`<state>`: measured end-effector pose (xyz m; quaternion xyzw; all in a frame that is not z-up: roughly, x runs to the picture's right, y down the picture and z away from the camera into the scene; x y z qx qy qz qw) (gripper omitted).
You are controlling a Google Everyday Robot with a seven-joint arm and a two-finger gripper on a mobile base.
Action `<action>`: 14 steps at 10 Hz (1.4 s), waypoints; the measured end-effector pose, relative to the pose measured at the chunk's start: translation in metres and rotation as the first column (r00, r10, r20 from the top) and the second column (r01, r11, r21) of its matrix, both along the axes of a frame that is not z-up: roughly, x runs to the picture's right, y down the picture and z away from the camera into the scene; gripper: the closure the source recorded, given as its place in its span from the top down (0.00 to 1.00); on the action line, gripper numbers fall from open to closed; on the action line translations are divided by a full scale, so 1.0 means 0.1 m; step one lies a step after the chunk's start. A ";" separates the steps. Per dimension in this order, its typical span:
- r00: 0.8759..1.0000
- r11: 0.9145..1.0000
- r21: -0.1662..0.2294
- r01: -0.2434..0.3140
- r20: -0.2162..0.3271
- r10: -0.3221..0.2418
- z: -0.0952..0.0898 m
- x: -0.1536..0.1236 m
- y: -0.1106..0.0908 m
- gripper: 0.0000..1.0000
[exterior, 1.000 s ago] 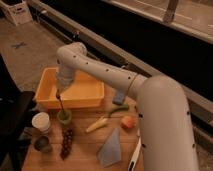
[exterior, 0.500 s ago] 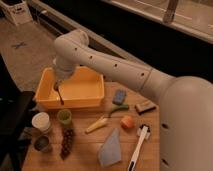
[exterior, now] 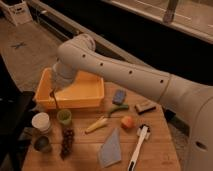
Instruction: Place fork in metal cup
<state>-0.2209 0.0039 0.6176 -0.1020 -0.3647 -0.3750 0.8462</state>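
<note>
Yellow plastic bin (exterior: 85,91) fills the frame's left-centre. Above its front wall my gripper (exterior: 52,92) is clamped on the slender dark-handled metal fork (exterior: 55,101), hung upright, I reckon for a straight drop into the squat grey metal cup (exterior: 42,144) at lower left.

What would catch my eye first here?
The big white arm arching in from the right, its gripper holding a thin fork over the front-left rim of the yellow bin. Then the cluttered wooden table: a white cup, green cup and metal cup at front left, and a brush at front right.
</note>
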 end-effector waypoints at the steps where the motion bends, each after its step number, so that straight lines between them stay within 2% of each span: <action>1: 0.998 0.999 -0.004 0.053 0.025 -0.053 -0.14 -0.09 0.15 0.18; 2: 0.997 0.997 -0.008 0.073 0.037 -0.072 -0.20 -0.12 0.21 0.18; 9: 0.996 0.997 -0.011 0.083 0.036 -0.082 -0.19 -0.13 0.22 0.18; 11: 0.993 0.993 -0.030 0.110 0.046 -0.109 -0.19 -0.30 0.38 0.18; 14: 0.992 0.992 -0.052 0.113 0.060 -0.110 -0.16 -0.39 0.60 0.18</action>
